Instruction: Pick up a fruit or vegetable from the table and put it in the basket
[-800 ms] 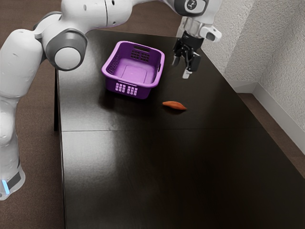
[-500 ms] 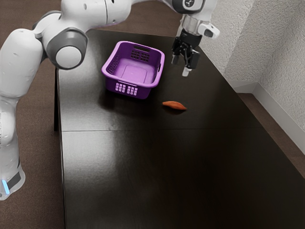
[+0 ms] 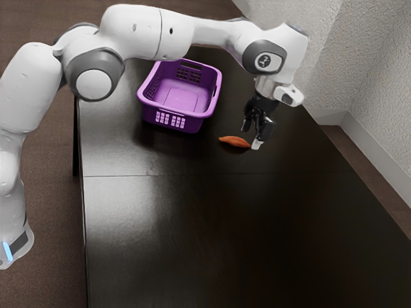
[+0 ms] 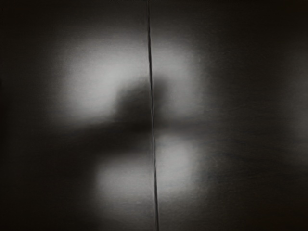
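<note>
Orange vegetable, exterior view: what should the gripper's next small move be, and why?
Probably a small shift toward the exterior view's left, fingers kept open, to centre the gripper over the orange vegetable before closing. The fingers stand apart near the vegetable's end farther from the purple basket; their height above the table is hard to judge.

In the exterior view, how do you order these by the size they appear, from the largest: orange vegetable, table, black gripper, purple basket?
1. Table
2. Purple basket
3. Black gripper
4. Orange vegetable
</note>
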`<act>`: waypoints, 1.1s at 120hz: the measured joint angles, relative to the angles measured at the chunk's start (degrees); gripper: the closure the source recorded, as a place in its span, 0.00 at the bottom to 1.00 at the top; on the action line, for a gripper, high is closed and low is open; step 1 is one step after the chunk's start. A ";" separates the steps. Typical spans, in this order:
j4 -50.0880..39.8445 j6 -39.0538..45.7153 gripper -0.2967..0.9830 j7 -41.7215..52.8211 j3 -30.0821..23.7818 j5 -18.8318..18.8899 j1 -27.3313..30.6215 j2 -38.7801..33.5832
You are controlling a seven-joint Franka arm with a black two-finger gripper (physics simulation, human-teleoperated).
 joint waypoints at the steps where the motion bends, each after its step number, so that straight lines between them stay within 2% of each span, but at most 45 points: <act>1: -0.38 0.45 0.23 0.19 0.34 -0.14 -0.03 0.00; 15: -5.87 6.85 0.23 2.82 3.41 -2.50 -0.04 0.07; 55: -10.19 19.20 0.23 9.38 9.15 -6.73 -0.37 1.79; 72: -10.79 21.84 0.23 11.58 11.14 -7.81 -0.28 2.11; 132: -11.59 24.73 0.23 16.91 11.44 -9.06 1.11 3.73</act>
